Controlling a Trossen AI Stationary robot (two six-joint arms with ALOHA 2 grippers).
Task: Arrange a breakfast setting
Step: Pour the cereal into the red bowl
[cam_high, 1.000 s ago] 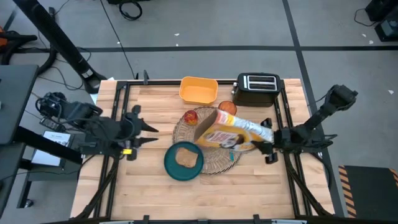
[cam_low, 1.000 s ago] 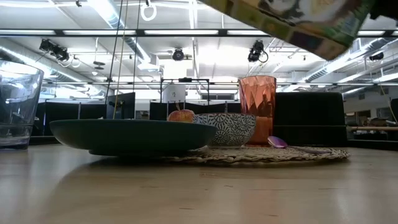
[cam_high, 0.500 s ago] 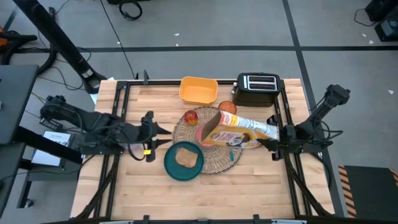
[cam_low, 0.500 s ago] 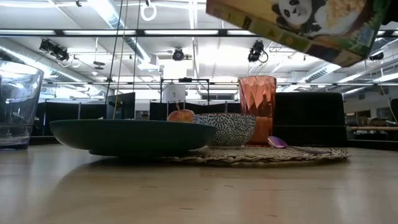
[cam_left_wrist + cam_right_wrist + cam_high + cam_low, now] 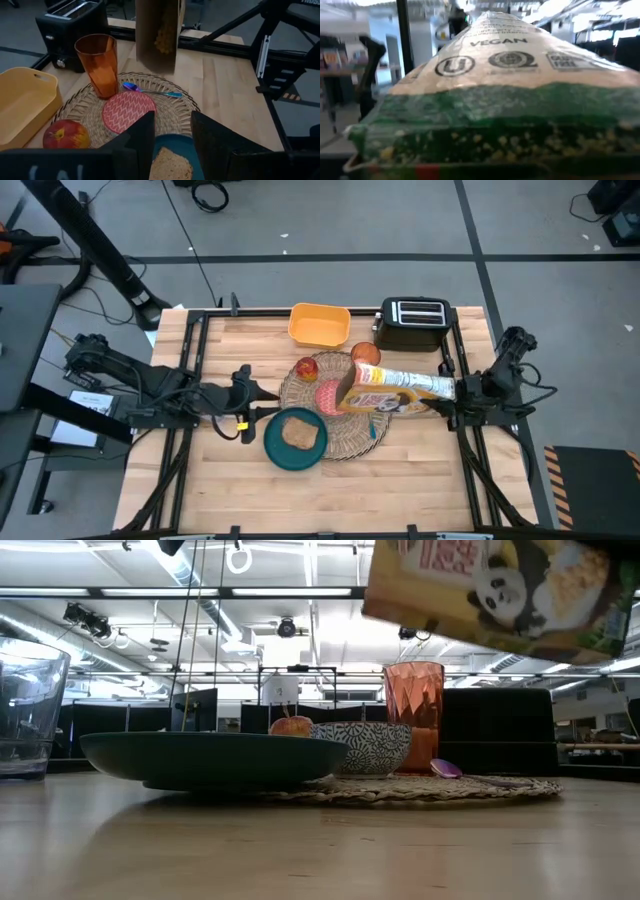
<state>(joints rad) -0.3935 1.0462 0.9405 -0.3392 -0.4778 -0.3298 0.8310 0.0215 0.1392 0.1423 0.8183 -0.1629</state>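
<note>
Cereal box [image 5: 392, 390] lying sideways, open end over pink bowl [image 5: 330, 396], in right gripper [image 5: 447, 393] jaws, left gripper [image 5: 247, 390] jaws parted.

left arm — reaches in from the table's left edge, high and tilted downward | left gripper [image 5: 262, 394] — fingers [image 5: 142, 137] parted, nothing between them, pointing toward the table's middle | right arm — elbow raised at the right edge, forearm angled inward | right gripper [image 5: 447, 392] — clamped on the cereal box [image 5: 392, 387], held tipped on its side, off the table
</note>
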